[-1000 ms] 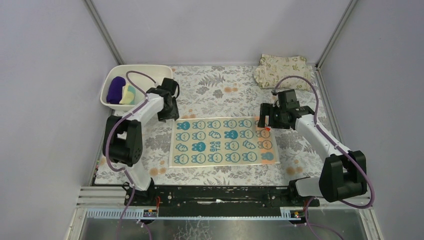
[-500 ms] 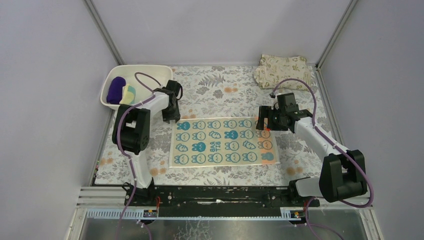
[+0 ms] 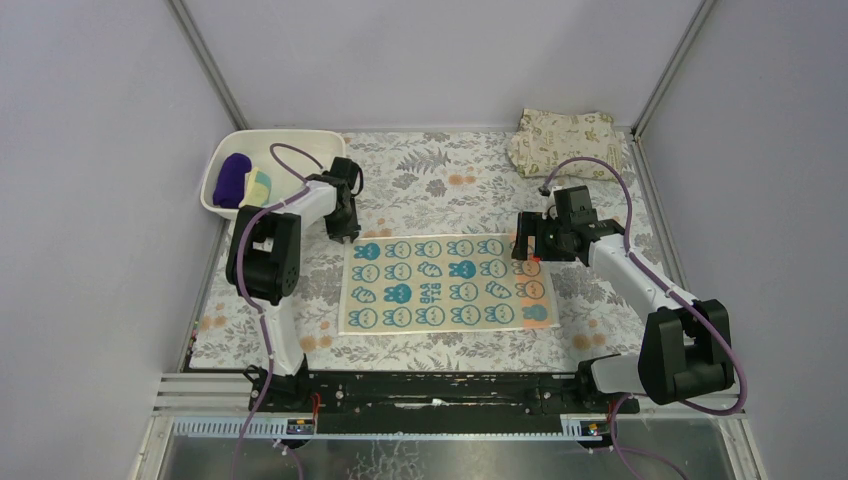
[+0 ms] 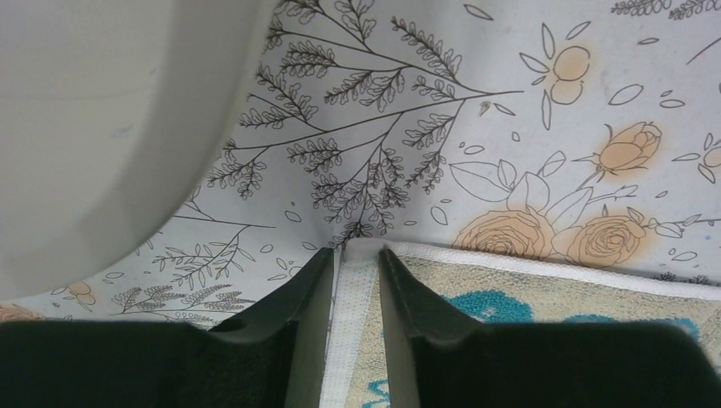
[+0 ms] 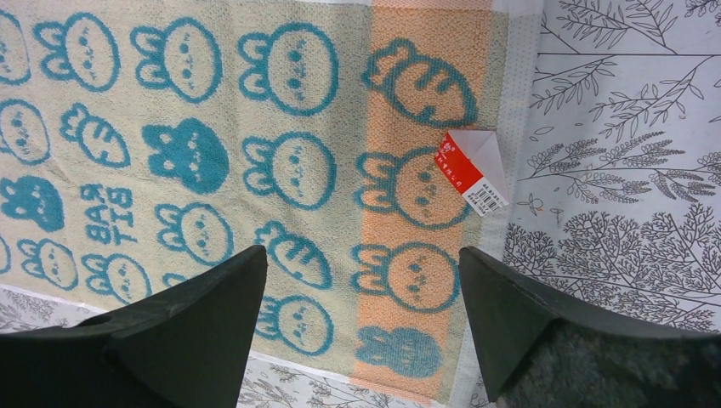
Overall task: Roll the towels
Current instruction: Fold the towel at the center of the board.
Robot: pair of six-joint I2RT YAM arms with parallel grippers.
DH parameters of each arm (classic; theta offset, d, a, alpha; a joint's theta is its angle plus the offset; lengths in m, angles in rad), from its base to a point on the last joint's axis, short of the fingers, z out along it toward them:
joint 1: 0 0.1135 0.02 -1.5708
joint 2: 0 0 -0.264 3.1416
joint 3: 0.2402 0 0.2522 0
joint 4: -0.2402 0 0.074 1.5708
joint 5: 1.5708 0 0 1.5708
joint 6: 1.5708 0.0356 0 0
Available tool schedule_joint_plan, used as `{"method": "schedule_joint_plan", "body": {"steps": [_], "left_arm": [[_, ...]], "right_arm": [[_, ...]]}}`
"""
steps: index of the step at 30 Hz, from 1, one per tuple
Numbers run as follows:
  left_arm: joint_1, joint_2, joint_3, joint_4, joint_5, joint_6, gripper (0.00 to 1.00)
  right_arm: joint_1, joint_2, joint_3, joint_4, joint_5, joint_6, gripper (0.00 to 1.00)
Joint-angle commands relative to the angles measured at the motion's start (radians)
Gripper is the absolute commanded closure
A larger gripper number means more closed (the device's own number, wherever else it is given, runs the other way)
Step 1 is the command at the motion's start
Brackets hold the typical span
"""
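The bunny towel [image 3: 447, 284] is laid flat on the worktop [image 3: 440, 175], midway btwn the arms, long side running L–R, orange band at the R end. It is prob. spread out so a roll can be started from one edge. No roll is begun yet, judging by how flat it lies. In the basin [image 3: 240, 138] at the far L, a purple towel [image 3: 232, 178] and a paler towel [image 3: 258, 188] are seen bundled side by side, prob. already done.

The left fingers [image 4: 298, 297] are set down at the far-L corner of the bunny towel. They are narrow, w/ the white hem strip lying btwn them. Whether the hem is truly pinched or only flanked cannot be told. The corner is prob. chosen because the hem gives a firm edge to lift.

The right fingers [image 5: 195, 327] are held above the far-R end, over the orange band, wide apart, nothing held. A red-and-white tag [image 5: 469, 170] is seen lying on the band near the R hem, just beyond one fingertip. The matching corner is likely meant, so both ends can be lifted evenly.

Edges & room: the basin wall is just beside the left fingers in the wrist view, so little room is left on that side. A pull toward the near edge is judged freer. Printed worktop shows on all four sides of the bunny towel. The folded beige cloth [image 3: 565, 140] is kept at the far-R corner, close behind the right arm.
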Motion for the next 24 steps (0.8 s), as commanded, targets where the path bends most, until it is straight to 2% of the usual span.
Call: {"method": "schedule_joint_plan", "body": {"steps": [1,11,18,20,24], "left_arm": [[0.01,0.07,0.0,0.0,0.036,0.028,0.77],[0.014,0.078,-0.011,-0.014,0.008,0.044,0.93],[0.014,0.093,0.012,-0.035,-0.007,0.043,0.98],[0.014,0.099,0.019,-0.041,-0.008,0.041,0.99],[0.013,0.11,0.033,-0.054,-0.023,0.035,0.99]], "right_arm": [[-0.001,-0.018,0.046,0.003,0.007,-0.016,0.11],[-0.002,0.031,0.107,-0.007,0.043,-0.055,0.11],[-0.002,0.19,0.246,-0.096,0.141,-0.134,0.14],[-0.008,0.252,0.298,-0.13,0.191,-0.164,0.17],[-0.025,0.379,0.375,-0.189,0.222,-0.246,0.29]]}}
